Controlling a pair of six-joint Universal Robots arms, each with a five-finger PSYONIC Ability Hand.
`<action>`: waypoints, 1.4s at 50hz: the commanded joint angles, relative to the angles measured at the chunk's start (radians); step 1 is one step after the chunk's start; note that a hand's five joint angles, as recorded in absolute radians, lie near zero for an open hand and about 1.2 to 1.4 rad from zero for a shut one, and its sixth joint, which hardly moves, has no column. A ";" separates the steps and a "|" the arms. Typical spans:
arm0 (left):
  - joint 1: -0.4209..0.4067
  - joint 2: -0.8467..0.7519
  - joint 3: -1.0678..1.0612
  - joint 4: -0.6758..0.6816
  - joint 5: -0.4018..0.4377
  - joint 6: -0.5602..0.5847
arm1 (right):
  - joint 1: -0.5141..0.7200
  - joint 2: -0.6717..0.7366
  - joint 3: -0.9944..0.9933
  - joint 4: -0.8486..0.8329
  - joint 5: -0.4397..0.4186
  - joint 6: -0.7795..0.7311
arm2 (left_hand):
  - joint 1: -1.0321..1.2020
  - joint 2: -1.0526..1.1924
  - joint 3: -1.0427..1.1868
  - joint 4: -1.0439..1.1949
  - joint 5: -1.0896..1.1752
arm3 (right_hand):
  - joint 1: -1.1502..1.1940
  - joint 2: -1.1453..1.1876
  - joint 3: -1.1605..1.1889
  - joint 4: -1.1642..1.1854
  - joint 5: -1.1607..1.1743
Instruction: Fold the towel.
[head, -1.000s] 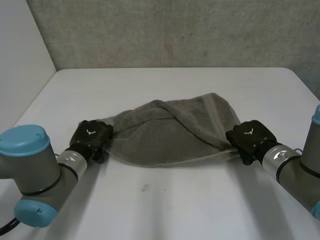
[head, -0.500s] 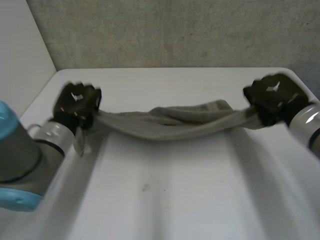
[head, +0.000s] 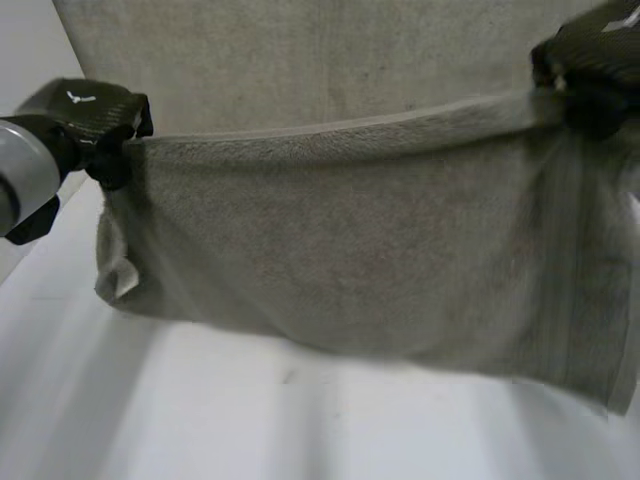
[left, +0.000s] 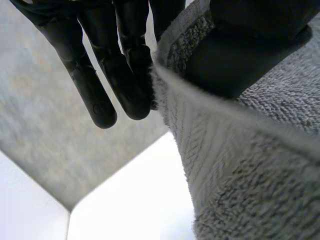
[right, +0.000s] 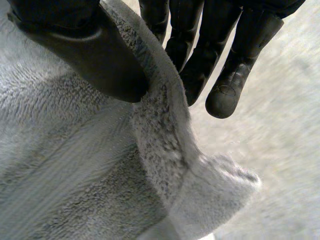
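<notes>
Grey terry towel (head: 340, 240), spread above the desk (head: 300, 420)
Left hand (head: 85, 115) and right hand (head: 590, 65) each pinch a top corner — fingers (left: 100, 75) against thumb; looped pile.

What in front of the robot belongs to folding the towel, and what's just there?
Job: towel, held up by its top corners; left hand, pinching one corner; right hand, pinching the other.
Just there: white table; grey wall behind.

bare lab setting, white table (head: 300, 430), grey concrete wall (head: 300, 60) behind
</notes>
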 joint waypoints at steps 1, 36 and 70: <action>0.030 -0.264 0.163 0.008 0.006 0.005 | 0.012 0.254 -0.058 -0.047 0.016 -0.020 | 0.210 0.179 0.181 0.179 0.194 | 0.080 0.056 0.069 0.056 0.052; -0.019 -0.276 -0.135 0.562 -0.034 -0.246 | 0.041 0.288 0.208 -0.544 0.041 0.109 | 0.210 0.179 0.181 0.179 0.194 | 0.080 0.056 0.069 0.056 0.052; -0.019 -0.427 -0.492 0.800 0.002 0.048 | -0.020 0.247 0.799 -0.785 -0.012 0.006 | -0.409 -0.440 -0.438 -0.440 -0.425 | 0.080 0.056 0.069 0.056 0.052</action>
